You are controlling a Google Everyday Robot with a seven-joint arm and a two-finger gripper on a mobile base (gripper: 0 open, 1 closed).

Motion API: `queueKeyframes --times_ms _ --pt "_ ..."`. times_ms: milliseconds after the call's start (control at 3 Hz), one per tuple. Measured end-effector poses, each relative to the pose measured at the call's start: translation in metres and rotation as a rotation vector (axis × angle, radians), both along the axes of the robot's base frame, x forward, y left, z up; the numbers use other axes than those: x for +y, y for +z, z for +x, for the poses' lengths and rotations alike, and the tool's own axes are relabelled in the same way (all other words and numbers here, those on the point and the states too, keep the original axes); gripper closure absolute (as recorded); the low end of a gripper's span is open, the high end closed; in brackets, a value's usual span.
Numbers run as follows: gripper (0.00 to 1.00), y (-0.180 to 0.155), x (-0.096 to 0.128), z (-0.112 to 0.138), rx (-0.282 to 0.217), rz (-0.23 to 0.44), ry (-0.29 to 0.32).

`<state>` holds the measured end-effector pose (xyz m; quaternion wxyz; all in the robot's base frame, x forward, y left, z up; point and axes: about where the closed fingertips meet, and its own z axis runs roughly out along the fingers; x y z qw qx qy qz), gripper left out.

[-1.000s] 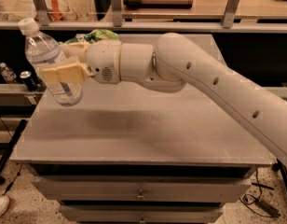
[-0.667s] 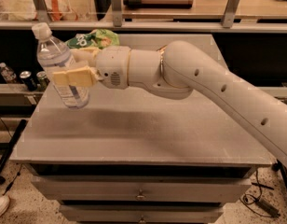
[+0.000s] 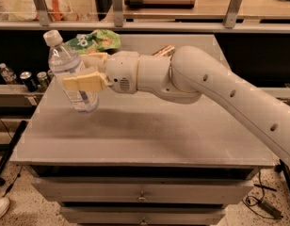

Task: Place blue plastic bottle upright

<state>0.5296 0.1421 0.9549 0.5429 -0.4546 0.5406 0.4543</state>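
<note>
The grey table (image 3: 154, 135) fills the middle of the frame. Its left edge runs down the left side and its front edge crosses low, above the drawers. The white arm (image 3: 229, 95) reaches in from the lower right toward the upper left.

The blue plastic bottle (image 3: 65, 62) is in the upper left, over the table's left part and not far in from that left edge. Its long axis is near vertical but seems to lean from this view, with the white cap up and to the left and the base down and to the right. Whether the base touches the tabletop I cannot tell; it looks just above it.

The gripper (image 3: 75, 72) comes at the bottle from the right, level with the label. Its 2 tan fingers (image 3: 84, 83) are clamped across the bottle's middle, 1 in front and 1 behind.

My judgement is that the coming move does not depend on this lean: the bottle is already about upright, and the base only has to go down flat. The bare top stretches right and forward of the bottle, while the near left edge leaves less margin there.

A green snack bag (image 3: 100, 39) lies just behind the bottle at the back of the table. Dark cans (image 3: 29, 80) stand on a low shelf at far left, close together.
</note>
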Motion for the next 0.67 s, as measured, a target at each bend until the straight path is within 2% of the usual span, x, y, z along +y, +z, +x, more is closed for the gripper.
queueKeyframes --times_ms 667 --pt "1.0 -0.0131 -0.0037 0.0001 -0.025 0.001 0.026"
